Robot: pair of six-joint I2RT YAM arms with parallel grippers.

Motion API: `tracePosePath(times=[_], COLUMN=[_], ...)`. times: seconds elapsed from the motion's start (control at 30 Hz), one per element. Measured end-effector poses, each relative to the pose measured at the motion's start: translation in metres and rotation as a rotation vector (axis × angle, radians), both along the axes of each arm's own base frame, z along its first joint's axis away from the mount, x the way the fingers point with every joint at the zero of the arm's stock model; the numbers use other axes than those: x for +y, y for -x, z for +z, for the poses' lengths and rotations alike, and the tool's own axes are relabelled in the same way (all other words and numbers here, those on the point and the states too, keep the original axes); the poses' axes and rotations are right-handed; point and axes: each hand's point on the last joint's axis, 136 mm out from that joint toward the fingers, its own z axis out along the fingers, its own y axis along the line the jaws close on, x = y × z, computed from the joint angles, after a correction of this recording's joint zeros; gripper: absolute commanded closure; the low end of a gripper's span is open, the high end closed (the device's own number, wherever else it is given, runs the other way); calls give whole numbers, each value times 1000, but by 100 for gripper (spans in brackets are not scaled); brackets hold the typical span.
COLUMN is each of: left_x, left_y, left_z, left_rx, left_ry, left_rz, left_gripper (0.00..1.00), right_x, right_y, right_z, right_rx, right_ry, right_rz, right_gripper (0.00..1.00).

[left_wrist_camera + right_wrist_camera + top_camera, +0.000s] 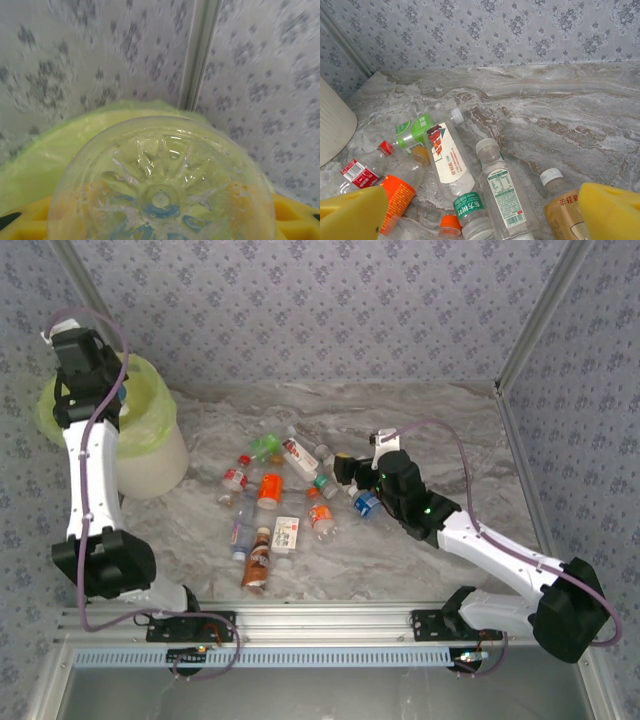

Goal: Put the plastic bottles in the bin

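Bottle base [160, 200], clenched in left gripper [160, 222], hangs over the one bin [165, 460]. Overhead we count roughly twelve loose bottles [270, 488] on the table. Right gripper [480, 215] is spread wide.

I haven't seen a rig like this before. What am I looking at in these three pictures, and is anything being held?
These are two robot arms bolted at the near edge of a marble table. The overhead view looks down from above and behind them. The other two pictures come from a camera on each wrist, and the yellow blocks at their lower corners are the fingers. A dozen or so small plastic bottles lie in a loose pile in the middle of the table. The left gripper is shut on a clear bottle, seen from its base, above the bin with its green liner. The right gripper is open, well above the table at the right side of the pile, and holds nothing.
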Motion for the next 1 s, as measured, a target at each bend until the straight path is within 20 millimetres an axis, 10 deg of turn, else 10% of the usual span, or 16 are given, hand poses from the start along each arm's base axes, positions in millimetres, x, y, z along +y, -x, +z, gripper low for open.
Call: tracePosePath(times=[0.4, 1.0], left_x=[10, 2], left_y=[-4, -4], left_z=[-117, -155], left_rx=[259, 321], left_ry=[200, 305], left_rz=[25, 37], left_gripper=[55, 19], right_x=[0, 0], right_y=[-2, -2], right_z=[-2, -4], right_rx=[20, 43], right_ry=[13, 24], right_rz=[-8, -15], right_gripper=[0, 0])
